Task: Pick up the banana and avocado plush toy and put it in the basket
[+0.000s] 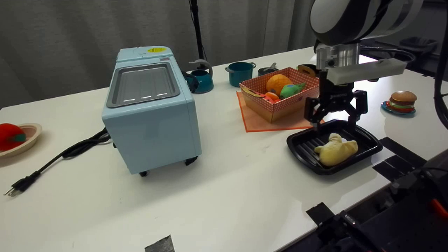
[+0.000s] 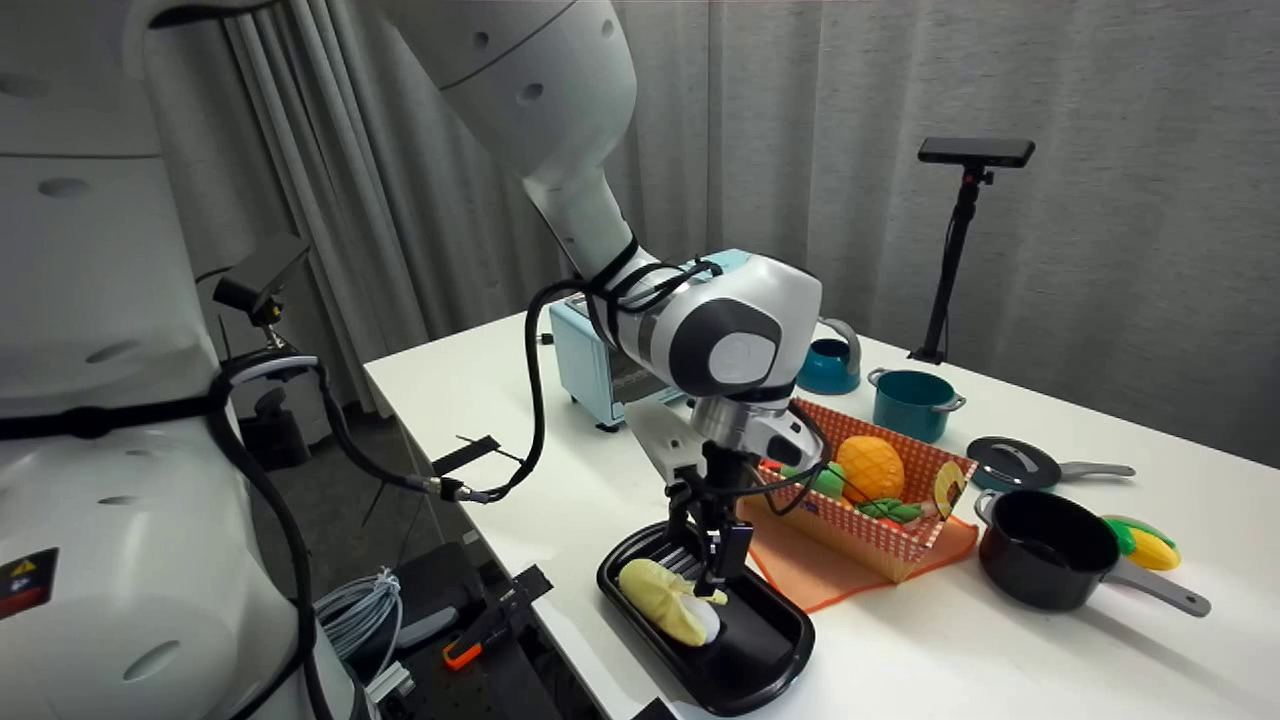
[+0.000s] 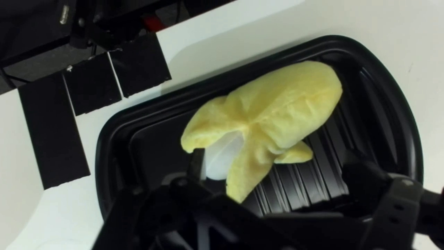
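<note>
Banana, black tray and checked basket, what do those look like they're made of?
The banana looks like plush fabric: matte, with soft creases. The black tray has a glossy finish, with highlights along its ridges; coated metal or plastic, I can't tell. The basket may be printed card or fabric, fairly matte: checked band above plain tan.

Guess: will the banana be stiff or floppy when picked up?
The banana will probably squish, since it looks soft and puckered. Its splayed peel may flop. Pushed, it likely won't roll far: the tray has raised sides.
</note>
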Robot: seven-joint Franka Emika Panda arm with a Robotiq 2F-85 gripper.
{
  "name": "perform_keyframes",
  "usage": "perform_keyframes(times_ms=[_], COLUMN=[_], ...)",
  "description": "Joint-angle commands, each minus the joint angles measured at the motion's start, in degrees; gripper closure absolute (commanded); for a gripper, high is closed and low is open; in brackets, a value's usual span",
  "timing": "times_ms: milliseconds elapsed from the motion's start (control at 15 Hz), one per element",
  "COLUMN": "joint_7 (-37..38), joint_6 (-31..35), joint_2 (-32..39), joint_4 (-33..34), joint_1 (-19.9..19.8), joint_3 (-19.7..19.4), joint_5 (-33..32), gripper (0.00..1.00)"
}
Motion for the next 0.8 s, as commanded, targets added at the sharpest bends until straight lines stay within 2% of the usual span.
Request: perform_keyframes(times_ms=[0, 467, 533, 600, 667, 733], joint_7=[-2.76, -2.67, -2.77, -2.71, -2.75, -2.68], joint_6=[-0.84, -0.60, -0.69, -0.73, -0.85, -0.90], joint_2=[1.93, 5.93, 6.40, 6.80, 7.16, 7.39], joint_4=[0.95, 1.82, 1.97, 2.10, 2.21, 2.27], joint_1=[-0.34, -0.38, -0.48, -0.48, -0.50, -0.46], joint_3=[0.10, -0.22, -0.22, -0.27, -0.30, -0.35], joint_5=[2.13, 1.79, 2.10, 2.10, 2.12, 2.01], gripper=[0.00, 0.00, 0.02, 0.19, 0.27, 0.28])
